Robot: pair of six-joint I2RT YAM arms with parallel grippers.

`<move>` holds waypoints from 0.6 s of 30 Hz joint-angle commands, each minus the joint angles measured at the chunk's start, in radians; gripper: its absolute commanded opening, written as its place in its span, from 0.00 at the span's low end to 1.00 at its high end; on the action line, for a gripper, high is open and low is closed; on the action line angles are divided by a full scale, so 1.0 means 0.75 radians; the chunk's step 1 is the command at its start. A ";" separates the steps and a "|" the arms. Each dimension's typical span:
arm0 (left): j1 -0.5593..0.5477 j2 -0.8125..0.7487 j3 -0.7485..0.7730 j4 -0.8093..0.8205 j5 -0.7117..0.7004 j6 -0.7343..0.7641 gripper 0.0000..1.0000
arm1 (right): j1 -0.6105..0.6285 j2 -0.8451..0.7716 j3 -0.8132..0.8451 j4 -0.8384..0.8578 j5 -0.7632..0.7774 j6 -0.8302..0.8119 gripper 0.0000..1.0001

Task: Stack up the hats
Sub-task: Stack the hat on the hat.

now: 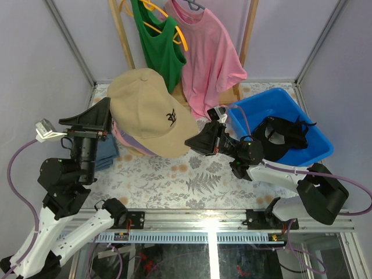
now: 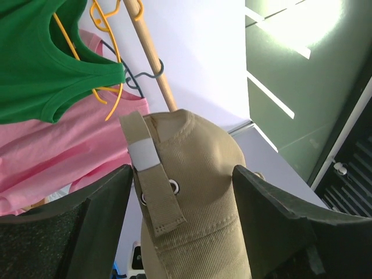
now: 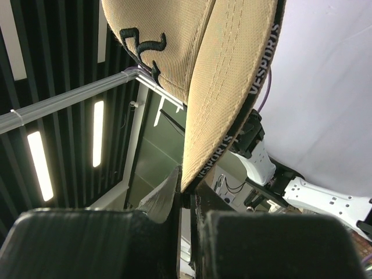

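Note:
A tan hat (image 1: 148, 110) with a black emblem hangs above the table. My right gripper (image 1: 195, 142) is shut on its brim edge, and in the right wrist view the brim (image 3: 226, 75) runs down into the gripper (image 3: 187, 186). My left gripper (image 1: 104, 113) is open at the hat's back. In the left wrist view the strap and crown (image 2: 203, 192) sit between its fingers (image 2: 183, 174), close to both pads. Under the tan hat lie a lavender hat (image 1: 136, 145) and a pink one (image 1: 119, 135), mostly hidden. A black hat (image 1: 285, 136) lies in the blue bin (image 1: 308, 125).
A blue fabric piece (image 1: 108, 152) lies under my left arm. A green tank top (image 1: 157, 40) and a pink T-shirt (image 1: 209, 58) hang on a wooden rack (image 1: 119, 29) at the back. The blue bin stands at the right.

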 commanded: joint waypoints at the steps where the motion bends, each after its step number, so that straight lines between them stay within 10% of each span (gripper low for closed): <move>1: 0.000 -0.027 0.010 -0.007 -0.100 -0.001 0.68 | 0.012 -0.047 0.020 0.189 -0.026 0.017 0.00; 18: -0.003 -0.038 -0.042 -0.032 -0.204 0.080 0.39 | 0.013 0.043 0.073 0.188 -0.027 0.033 0.00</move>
